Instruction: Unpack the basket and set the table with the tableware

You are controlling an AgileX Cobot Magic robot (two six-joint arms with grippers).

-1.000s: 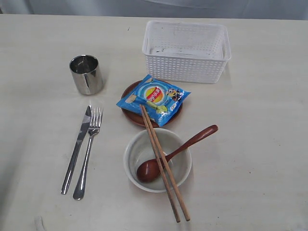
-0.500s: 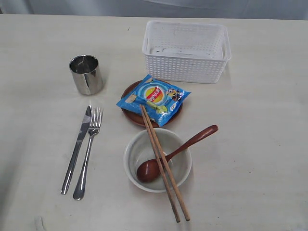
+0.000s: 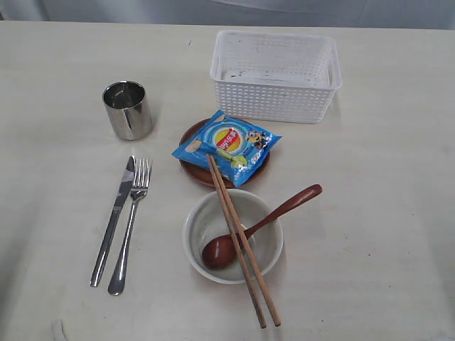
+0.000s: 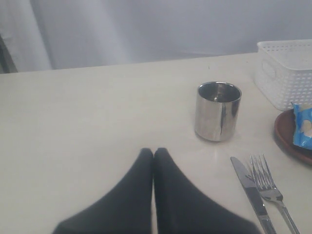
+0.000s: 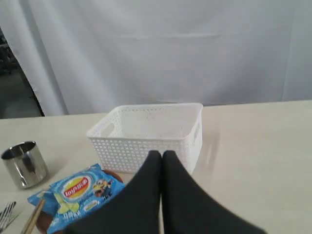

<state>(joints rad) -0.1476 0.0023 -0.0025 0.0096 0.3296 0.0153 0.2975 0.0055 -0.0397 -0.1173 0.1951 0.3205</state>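
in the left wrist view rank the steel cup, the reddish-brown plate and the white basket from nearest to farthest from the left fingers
1. steel cup: nearest, standing just ahead of the shut left fingers.
2. reddish-brown plate: farther out, under the chip bag.
3. white basket: farthest, behind the plate.

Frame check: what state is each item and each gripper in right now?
basket: upright, empty.
cup: upright.
knife: lying flat beside fork.
fork: lying flat, tines toward cup.
plate: flat, chip bag on top.
chip bag: lying on plate.
bowl: upright, spoon head inside.
spoon: leaning in bowl, handle over rim.
chopsticks: laid across bowl, far ends on chip bag.
left gripper: shut, empty.
right gripper: shut, empty.
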